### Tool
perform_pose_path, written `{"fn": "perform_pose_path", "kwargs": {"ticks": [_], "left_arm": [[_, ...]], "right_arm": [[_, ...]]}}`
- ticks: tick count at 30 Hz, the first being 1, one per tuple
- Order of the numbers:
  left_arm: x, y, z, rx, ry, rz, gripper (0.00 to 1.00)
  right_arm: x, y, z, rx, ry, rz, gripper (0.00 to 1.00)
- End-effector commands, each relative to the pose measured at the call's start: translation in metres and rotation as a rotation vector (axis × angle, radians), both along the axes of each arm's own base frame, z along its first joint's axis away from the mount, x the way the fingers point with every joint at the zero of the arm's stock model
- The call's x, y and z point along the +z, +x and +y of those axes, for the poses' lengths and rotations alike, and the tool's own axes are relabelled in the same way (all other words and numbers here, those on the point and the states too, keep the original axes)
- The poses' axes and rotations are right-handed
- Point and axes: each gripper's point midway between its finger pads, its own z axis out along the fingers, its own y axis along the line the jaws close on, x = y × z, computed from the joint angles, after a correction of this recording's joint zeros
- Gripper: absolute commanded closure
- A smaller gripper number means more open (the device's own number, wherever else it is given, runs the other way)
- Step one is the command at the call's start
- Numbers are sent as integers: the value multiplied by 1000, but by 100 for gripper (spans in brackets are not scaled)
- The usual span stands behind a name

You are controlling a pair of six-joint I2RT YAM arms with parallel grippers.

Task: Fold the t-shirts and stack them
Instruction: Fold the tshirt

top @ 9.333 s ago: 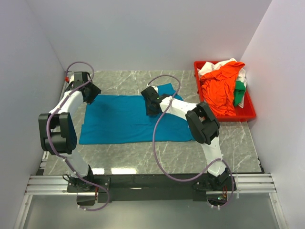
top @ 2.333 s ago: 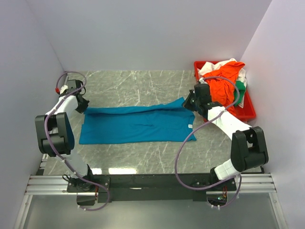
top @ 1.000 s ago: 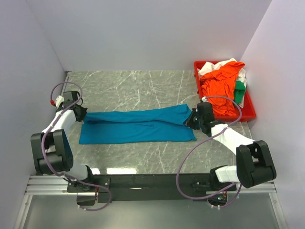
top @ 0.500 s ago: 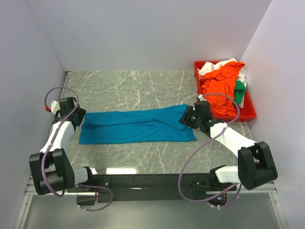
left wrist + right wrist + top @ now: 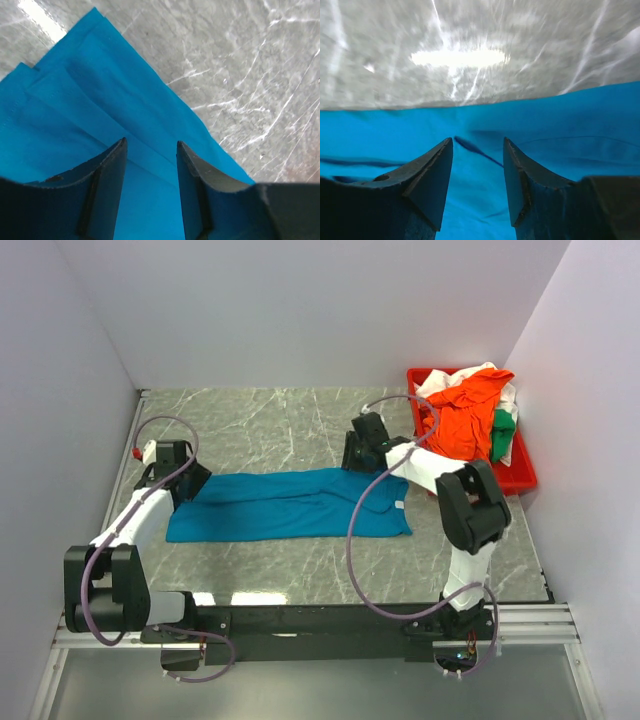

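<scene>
Left fingers (image 5: 192, 483) parted, empty, over the left end of the teal t-shirt (image 5: 290, 505), a long folded strip mid-way across the tabletop (image 5: 280, 420). Right fingers (image 5: 357, 456) parted too, gripping nothing, above its far right edge. Other t-shirts (image 5: 465, 425) heaped in the far-right corner tray (image 5: 520, 480).

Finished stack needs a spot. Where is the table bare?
Bare grey marble table: the strip between back wall and teal-blue cloth t-shirt, and between it and the arms' rail. Crowded: the red plastic tray, heaped with orange, white and green shirts.
</scene>
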Motion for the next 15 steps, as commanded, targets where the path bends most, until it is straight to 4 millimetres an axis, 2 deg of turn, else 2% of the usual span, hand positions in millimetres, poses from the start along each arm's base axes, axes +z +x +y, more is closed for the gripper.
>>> {"fn": "perform_pose_path", "kwargs": {"ticks": [1,2,7,9,12,13,15], "left_arm": [[10,11,-2,-17,15,-40,51],[10,12,-11,-41,15,-41,51],[8,11,-16,-54,10,-38,51],[9,12,-16,-53,11,-41,51],[12,11,-16,-52,15,-47,52],[12,11,-15,-52,15,-47,52],[11,10,-15,-50,15,-45,52]], "right_arm": [[2,5,14,35,-62,-8,48],[0,5,17,37,-67,-4,47],[-12,-1,29,42,-107,17,47],[-16,-5,29,39,-113,27,51],[-17,-12,29,37,-110,30,66],[-16,-16,28,36,-106,31,79],[-16,-21,30,43,-100,32,88]]}}
